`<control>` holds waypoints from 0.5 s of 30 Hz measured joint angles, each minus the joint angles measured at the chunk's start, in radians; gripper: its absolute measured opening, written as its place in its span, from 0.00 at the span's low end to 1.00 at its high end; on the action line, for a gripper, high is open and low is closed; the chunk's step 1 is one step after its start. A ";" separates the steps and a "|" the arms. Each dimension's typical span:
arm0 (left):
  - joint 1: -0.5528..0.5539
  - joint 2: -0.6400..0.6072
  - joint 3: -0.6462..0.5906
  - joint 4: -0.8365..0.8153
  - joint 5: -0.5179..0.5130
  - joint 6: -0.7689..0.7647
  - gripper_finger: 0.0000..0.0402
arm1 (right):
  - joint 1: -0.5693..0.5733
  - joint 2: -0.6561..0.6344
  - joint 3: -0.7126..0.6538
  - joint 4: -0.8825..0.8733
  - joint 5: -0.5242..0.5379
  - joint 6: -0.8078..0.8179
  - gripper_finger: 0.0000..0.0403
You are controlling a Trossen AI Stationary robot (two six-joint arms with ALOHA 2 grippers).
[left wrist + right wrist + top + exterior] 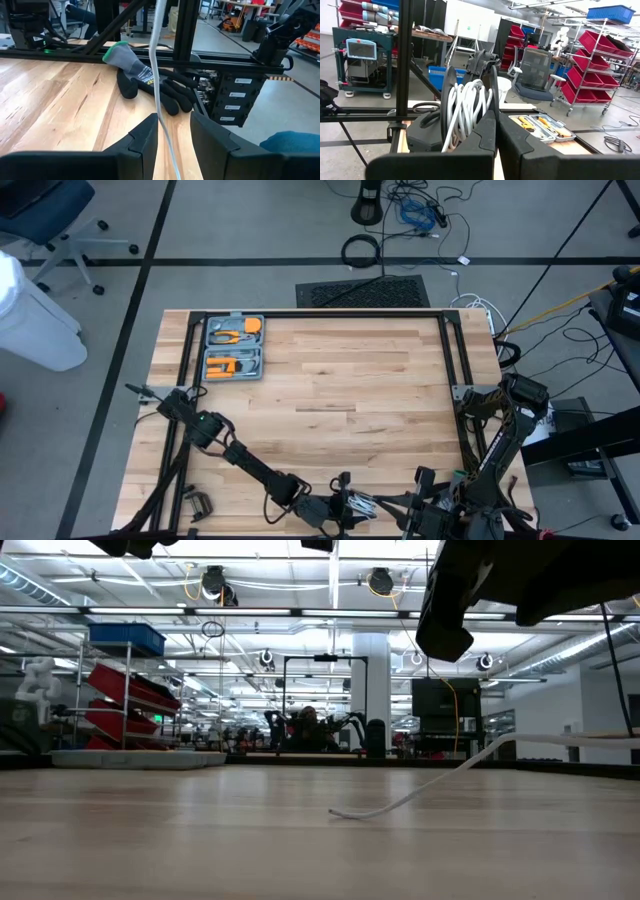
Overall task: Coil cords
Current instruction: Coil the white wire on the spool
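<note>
A thin white cord [156, 75] runs between the fingers of my left gripper [174, 127], which is open near the table's near edge [345, 502]. In the low view the cord's free end [335, 812] lies on the table. From there the cord rises slanting to the right. The rest of the cord is wound in white turns on a black reel [465, 107]. My right gripper [496, 122] is shut at that reel and holds it up above the table. My left gripper is open around the cord. The cord passes close to one finger's inner edge [152, 125]; whether it touches I cannot tell. My right gripper has its fingers closed together at the reel's side nearest it [489, 95], coming at it level. The fingers hide the exact place. The reel is lifted clear, its turns standing upright.
A grey tool case [233, 347] with orange tools lies open at the far left. A black-and-grey glove [150, 82] lies on the wood beside the black frame rail [225, 60]. A small metal clamp [197, 505] sits at the near left. The table's middle [330, 380] is bare wood.
</note>
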 joint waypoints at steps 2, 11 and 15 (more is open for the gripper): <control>0.000 0.000 0.000 0.002 0.000 0.000 0.30 | 0.000 0.000 0.000 0.000 0.000 0.000 0.00; 0.002 0.000 0.000 0.009 -0.002 0.004 0.07 | 0.000 0.000 0.000 0.000 0.000 0.000 0.00; 0.001 0.000 0.000 0.010 -0.002 0.000 0.02 | 0.000 0.000 0.000 0.000 0.000 0.000 0.00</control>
